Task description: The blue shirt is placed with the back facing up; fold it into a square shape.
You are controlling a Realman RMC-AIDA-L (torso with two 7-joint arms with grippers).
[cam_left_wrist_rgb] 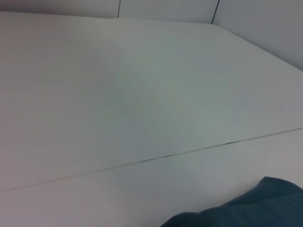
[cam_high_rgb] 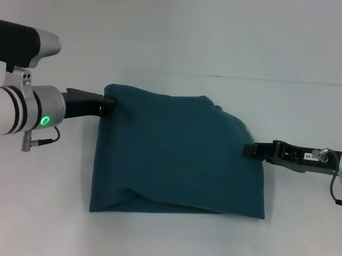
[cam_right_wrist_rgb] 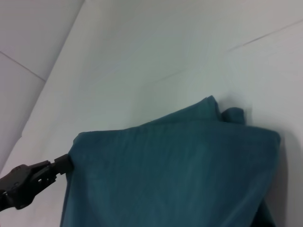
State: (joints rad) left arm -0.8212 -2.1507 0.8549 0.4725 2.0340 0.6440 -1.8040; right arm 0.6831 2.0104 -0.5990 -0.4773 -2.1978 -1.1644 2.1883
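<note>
Shirt: the blue shirt [cam_high_rgb: 179, 157] is lying in the middle of the white worktop [cam_high_rgb: 183, 35], already folded into a rough, slightly skewed block with a loose flap showing along the near edge.
Left hand: the left hand [cam_high_rgb: 107, 105] is touching the shirt's far left corner; its tip is pressed into the cloth, and it is shut, likely pinching it.
Right hand: the right hand [cam_high_rgb: 251, 150] is meeting the shirt's right edge about halfway down; I cannot tell whether it is gripping the cloth.
Key relation: the shirt is lying between the two hands, left hand higher up the far corner, right hand lower on the opposite side.
Long axis: the block is sitting a little wider than deep, so its longer run is going hand to hand.
Nearer arm: both are equally close, each at its own edge.
Judgement: the fold is looking nearly done; squaring the right side seems to remain.
</note>
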